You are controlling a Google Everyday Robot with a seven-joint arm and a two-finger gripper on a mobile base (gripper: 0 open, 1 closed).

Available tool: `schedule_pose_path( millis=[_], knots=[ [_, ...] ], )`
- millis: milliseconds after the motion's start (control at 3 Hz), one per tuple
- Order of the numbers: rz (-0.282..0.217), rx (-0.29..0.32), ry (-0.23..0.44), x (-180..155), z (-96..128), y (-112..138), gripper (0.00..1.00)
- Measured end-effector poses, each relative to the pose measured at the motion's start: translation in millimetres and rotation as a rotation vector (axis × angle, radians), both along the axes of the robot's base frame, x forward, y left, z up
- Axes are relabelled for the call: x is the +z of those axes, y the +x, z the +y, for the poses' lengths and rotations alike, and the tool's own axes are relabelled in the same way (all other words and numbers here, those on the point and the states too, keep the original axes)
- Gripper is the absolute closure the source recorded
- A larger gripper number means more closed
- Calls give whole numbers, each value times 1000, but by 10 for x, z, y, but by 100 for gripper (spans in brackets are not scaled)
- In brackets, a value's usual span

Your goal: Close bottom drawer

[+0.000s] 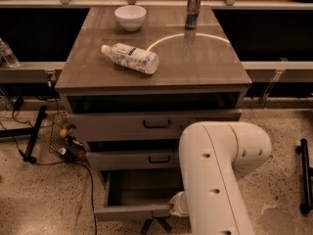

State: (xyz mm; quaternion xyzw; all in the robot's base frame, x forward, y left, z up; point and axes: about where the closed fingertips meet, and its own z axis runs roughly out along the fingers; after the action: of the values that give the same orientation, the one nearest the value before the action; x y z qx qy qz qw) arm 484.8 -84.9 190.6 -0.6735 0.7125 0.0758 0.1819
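Observation:
The bottom drawer (128, 212) is the lowest of three grey-brown cabinet drawers. It stands pulled out, and its deep grey box (142, 187) is open to view. My gripper (156, 224) is at the top edge of the drawer front, just right of its small black handle (160, 212), and seems to touch the front. My white arm (215, 180) comes in from the lower right and hides the drawer's right end.
The middle drawer (129, 159) and top drawer (122, 126) sit nearly shut above. On the cabinet top lie a plastic bottle (131, 58), a white bowl (130, 16) and a can (193, 4). Cables and a wire basket (66, 141) are on the floor at left.

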Motion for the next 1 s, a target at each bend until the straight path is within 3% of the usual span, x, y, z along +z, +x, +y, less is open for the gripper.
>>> schedule_pose_path(
  millis=[333,667,1000],
  knots=[
    [2,1,1,-9,10,-9,22],
    [3,2,1,-15,16,-14,1],
    [5,0,-8,15,-28,-24,0]
  ],
)
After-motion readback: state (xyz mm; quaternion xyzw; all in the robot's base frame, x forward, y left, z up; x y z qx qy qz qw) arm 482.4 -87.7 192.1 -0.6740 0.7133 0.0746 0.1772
